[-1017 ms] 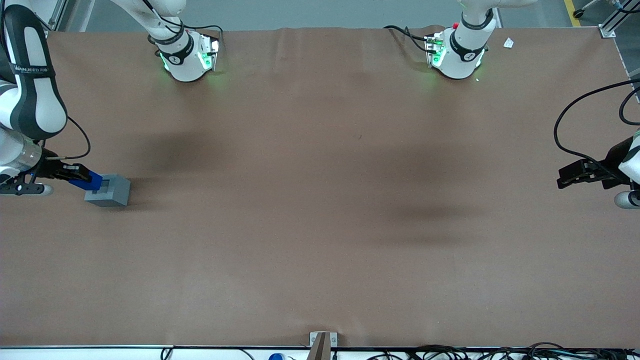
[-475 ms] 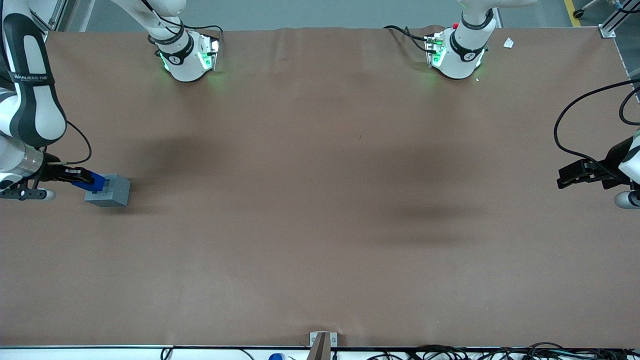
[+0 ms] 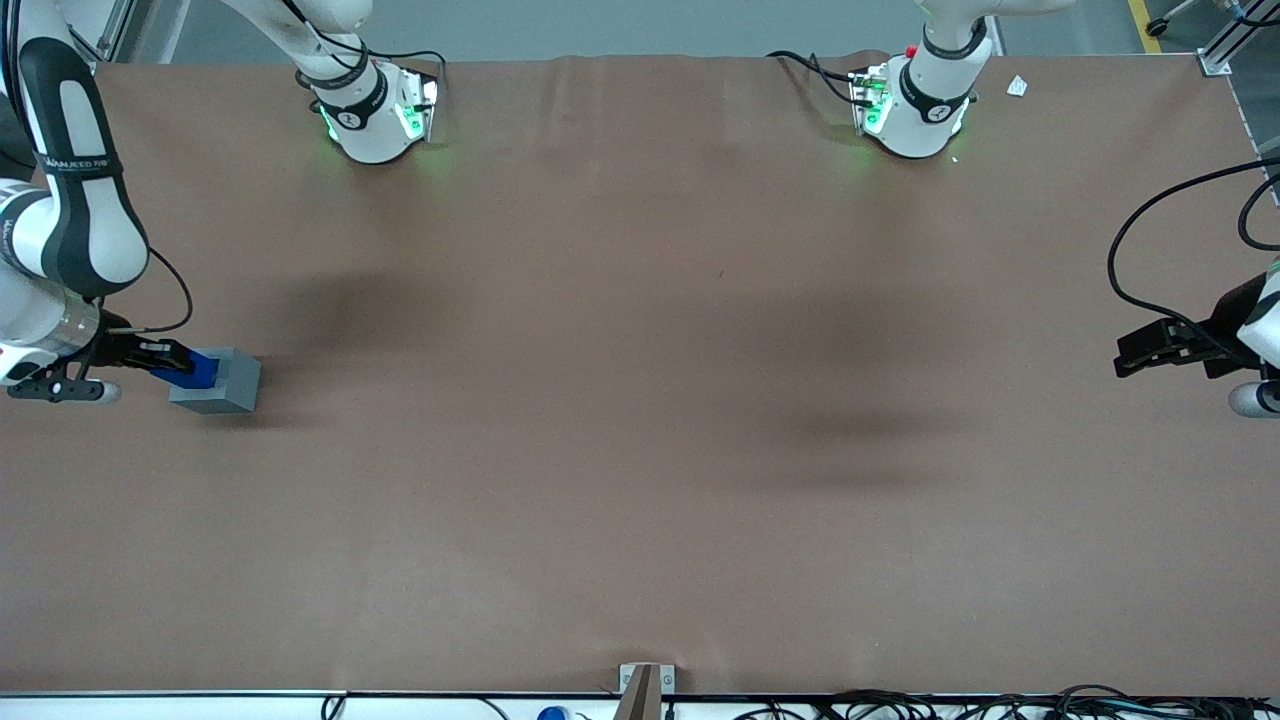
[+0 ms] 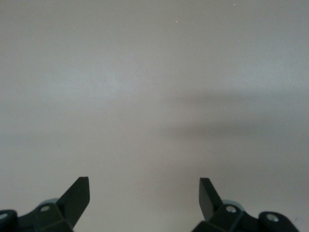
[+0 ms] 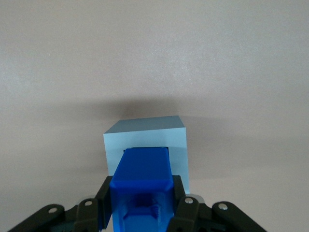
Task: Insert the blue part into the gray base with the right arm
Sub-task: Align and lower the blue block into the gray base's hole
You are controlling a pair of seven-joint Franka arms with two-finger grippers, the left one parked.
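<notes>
The gray base [image 3: 222,382] sits on the brown table near the working arm's end. The blue part [image 3: 193,369] is held over the base's top face, tilted, its lower end at the socket. My right gripper [image 3: 175,362] is shut on the blue part, its black fingers clamping both sides. In the right wrist view the blue part [image 5: 143,181] fills the space between the fingers [image 5: 179,199] of the gripper [image 5: 141,203], and its tip reaches into the square socket of the gray base [image 5: 145,137]. How deep the tip sits is hidden by the part itself.
The brown table [image 3: 640,450] stretches wide toward the parked arm's end. Two white arm bases [image 3: 372,110] [image 3: 915,105] stand along the table edge farthest from the front camera. A small bracket [image 3: 645,680] sits at the nearest edge.
My right arm has shifted slightly, and the blue part has moved a little lower and closer onto the gray base's top. The base has stayed in place.
</notes>
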